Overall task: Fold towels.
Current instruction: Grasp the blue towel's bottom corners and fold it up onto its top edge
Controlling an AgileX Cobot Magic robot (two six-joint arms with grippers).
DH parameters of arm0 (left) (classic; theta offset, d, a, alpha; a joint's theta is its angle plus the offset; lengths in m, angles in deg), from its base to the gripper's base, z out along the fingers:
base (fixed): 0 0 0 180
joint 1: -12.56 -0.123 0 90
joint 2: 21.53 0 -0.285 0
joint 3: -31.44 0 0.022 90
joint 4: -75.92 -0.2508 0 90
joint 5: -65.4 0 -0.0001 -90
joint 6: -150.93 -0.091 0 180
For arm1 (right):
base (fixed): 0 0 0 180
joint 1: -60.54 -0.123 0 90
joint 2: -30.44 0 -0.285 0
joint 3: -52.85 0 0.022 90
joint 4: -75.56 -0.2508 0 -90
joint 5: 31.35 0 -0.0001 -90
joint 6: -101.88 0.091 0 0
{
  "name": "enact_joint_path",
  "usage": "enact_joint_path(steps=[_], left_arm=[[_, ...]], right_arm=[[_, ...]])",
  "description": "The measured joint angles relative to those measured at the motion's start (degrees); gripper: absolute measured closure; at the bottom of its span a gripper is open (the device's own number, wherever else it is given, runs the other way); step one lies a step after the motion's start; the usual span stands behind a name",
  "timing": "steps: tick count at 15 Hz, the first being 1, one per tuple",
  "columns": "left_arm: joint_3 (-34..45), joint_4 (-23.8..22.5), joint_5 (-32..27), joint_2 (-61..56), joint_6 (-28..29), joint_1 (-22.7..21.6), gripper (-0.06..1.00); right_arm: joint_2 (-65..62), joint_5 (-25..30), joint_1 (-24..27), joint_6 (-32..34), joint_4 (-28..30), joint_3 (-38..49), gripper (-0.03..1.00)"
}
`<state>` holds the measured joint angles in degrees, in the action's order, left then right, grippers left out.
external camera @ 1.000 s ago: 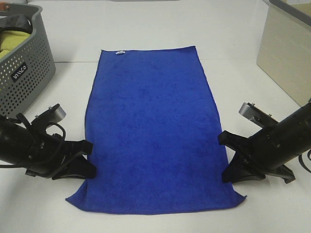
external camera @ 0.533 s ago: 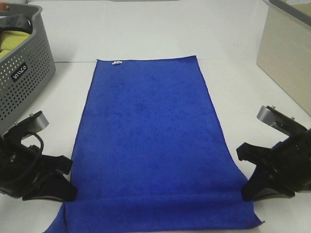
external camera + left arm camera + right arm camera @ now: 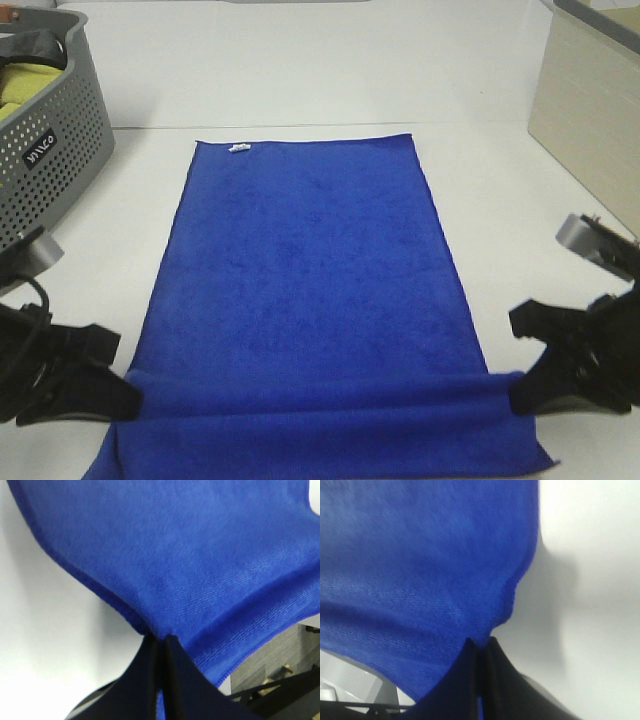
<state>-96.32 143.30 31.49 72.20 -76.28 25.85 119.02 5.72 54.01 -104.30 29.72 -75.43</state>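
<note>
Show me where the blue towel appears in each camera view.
Exterior high: blue towel in the centre, its near part lifted off the table, pinched at both side edges near the front.
Left wrist: blue towel fills most of the picture, edge in shut jaws.
Right wrist: the same, edge in shut jaws.
Shared landmark: white table.

The towel [image 3: 310, 290] lay on the table [image 3: 300, 70]; left gripper [image 3: 128, 386] and right gripper [image 3: 516, 386] met its near side edges; basket [image 3: 50, 150] stood far left, box [image 3: 590, 110] far right.

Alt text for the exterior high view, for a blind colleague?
A blue towel lies on the white table, its near sides pinched by the left gripper and the right gripper. A grey basket stands at far left.
</note>
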Motion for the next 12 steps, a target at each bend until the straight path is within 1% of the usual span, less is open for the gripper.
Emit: enact_joint_path(steps=[2,3,6,7,9,12], left_arm=[[-6.2,-1.9,1.1,2.8,3.4,0.0,0.93],[-10.8,-3.8,1.2,5.0,5.6,0.0,0.93],[-25.8,-11.1,1.2,13.9,13.6,0.0,0.93],[-31.6,-12.9,1.2,16.8,15.1,0.0,0.93],[-41.9,-14.8,1.3,23.0,17.4,0.0,0.93],[-56.5,-17.4,1.0,31.7,18.6,0.0,0.93]], right_arm=[[3.4,0.9,0.0,0.2,1.0,-8.5,0.97],[5.7,2.1,0.0,0.9,2.1,-12.9,0.97],[16.3,5.6,0.0,5.4,7.2,-30.9,0.97],[20.0,6.8,0.0,7.0,8.9,-36.4,0.97],[26.8,9.1,0.0,9.5,11.2,-48.1,0.97],[37.4,11.2,0.0,12.8,15.1,-64.9,0.97]])
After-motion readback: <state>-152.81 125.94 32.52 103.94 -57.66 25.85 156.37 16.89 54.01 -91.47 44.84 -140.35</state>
